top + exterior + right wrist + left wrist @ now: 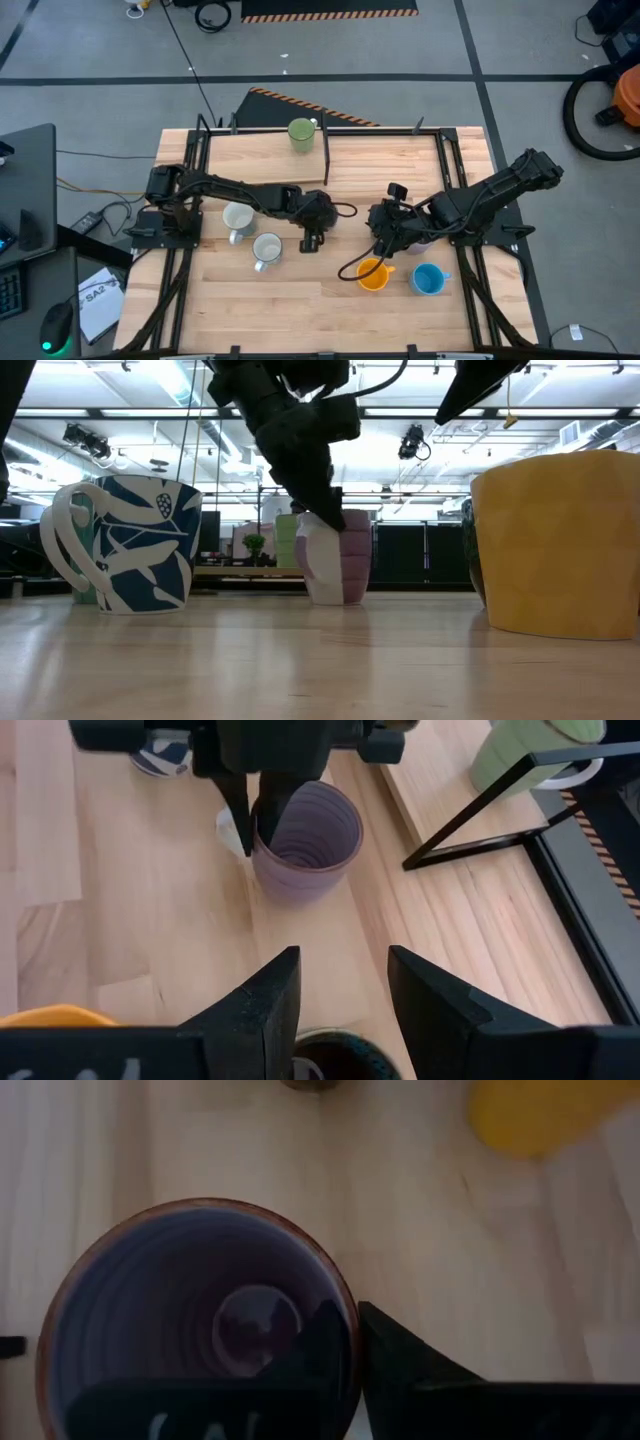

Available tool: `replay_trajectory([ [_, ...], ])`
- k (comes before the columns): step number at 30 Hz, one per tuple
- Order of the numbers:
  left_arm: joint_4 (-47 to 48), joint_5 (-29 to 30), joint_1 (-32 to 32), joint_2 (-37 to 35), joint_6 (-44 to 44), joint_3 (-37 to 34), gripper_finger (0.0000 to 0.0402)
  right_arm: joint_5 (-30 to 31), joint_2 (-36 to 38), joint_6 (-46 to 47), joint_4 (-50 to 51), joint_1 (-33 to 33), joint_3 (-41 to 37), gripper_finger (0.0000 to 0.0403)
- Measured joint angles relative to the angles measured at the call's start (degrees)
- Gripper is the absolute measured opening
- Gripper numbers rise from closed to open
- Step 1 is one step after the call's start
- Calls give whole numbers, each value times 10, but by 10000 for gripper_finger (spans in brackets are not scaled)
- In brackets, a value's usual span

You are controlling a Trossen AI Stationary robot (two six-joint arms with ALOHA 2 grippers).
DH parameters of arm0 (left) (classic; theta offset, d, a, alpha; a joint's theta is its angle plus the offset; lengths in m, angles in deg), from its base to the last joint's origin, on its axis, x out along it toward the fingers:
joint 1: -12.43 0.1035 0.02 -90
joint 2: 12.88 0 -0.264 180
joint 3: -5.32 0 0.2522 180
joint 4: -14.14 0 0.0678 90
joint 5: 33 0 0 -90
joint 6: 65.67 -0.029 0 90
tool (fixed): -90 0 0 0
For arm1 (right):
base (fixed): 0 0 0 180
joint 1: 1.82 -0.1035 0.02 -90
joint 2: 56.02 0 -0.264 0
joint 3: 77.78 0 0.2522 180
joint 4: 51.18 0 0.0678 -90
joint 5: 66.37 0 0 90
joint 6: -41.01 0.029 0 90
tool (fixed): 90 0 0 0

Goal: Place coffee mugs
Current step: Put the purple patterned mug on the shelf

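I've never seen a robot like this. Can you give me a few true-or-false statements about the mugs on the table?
1. The left hand grips the rim of the lilac ribbed ceramic mug. True.
2. That lilac mug is full of coffee. False: the left wrist view looks straight down to its bare bottom.
3. The orange ceramic mug and the blue ceramic mug stand side by side on the wooden table. True.
4. The green ceramic mug lies tipped over between the two arms. False: it stands upright near the table's far edge, away from both arms.
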Motion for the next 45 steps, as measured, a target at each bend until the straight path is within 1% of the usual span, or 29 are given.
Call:
replay_trajectory([
  [2,15,-28,5,-4,-42,0,28,0,0,-1,-2,0,0,158],
  [4,41,-44,9,-11,-93,-1,29,0,0,-7,-6,0,0,158],
  [8,80,-46,11,-23,-211,-2,39,-1,0,-14,-15,0,0,158],
  [12,115,-46,12,-28,-315,-1,35,-3,0,-15,-17,0,0,158],
  [14,123,-45,12,-28,-347,-1,33,-9,0,-15,-17,0,0,158],
  [19,124,-57,12,-28,-394,-1,36,-11,0,-15,-20,0,0,158],
  [24,130,-100,16,-28,-428,-1,34,-11,0,-16,-32,0,0,158],
  [31,131,-155,23,-28,-432,-1,35,-11,0,-17,-37,0,0,158],
  [34,133,-155,19,-28,-428,-1,35,-11,0,-17,-37,0,0,158],
  [39,133,-122,7,-28,-396,-1,40,-11,0,-17,-40,0,0,158],
  [41,132,-113,3,-28,-385,-1,52,-11,0,-17,-40,0,0,158],
  [45,132,-98,-6,-28,-361,-1,95,-11,0,-17,-40,0,0,158],
])
